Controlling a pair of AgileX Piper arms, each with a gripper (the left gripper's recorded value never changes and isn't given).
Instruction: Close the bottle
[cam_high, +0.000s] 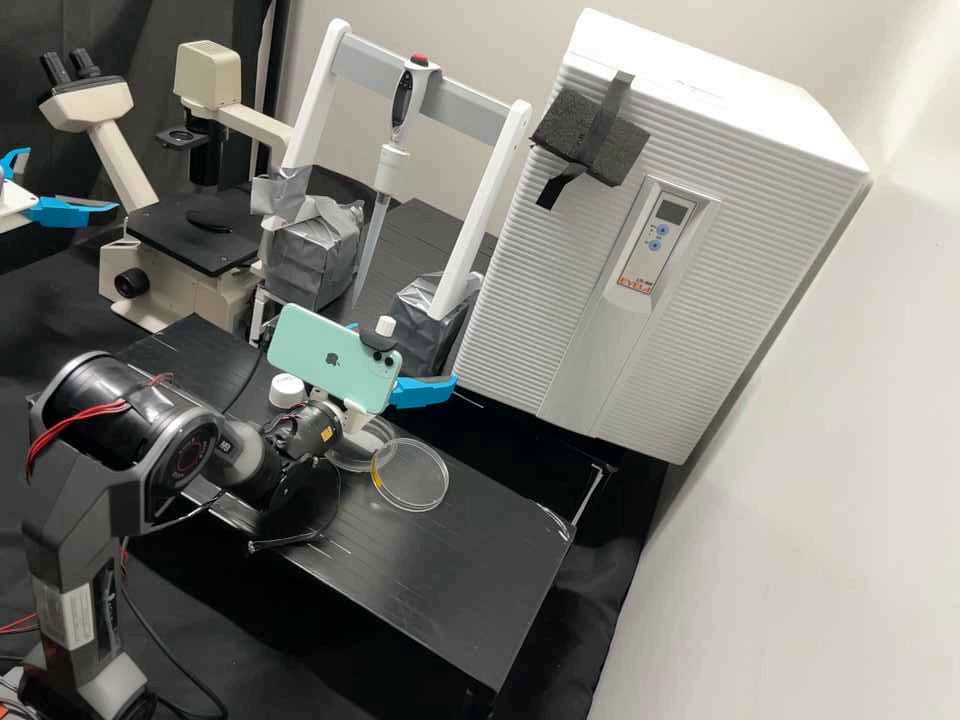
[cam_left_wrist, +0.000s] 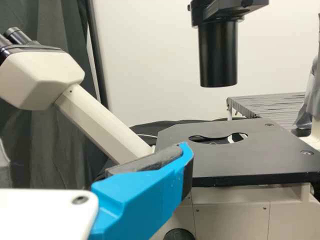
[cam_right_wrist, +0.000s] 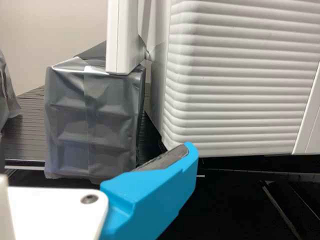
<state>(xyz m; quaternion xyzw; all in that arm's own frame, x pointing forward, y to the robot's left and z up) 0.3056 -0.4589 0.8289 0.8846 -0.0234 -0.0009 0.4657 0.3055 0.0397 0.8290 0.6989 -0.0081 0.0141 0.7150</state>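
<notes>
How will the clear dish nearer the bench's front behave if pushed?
The clear dish looks thin and shallow, so it is probably very light and would slide easily on the smooth black bench. Low and flat, it seems unlikely to tip, though its thin wall might crack under a hard squeeze.

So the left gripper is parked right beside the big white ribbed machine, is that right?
Not quite. The left gripper is parked right beside the microscope, close to its black stage, as the left wrist view shows.
</notes>
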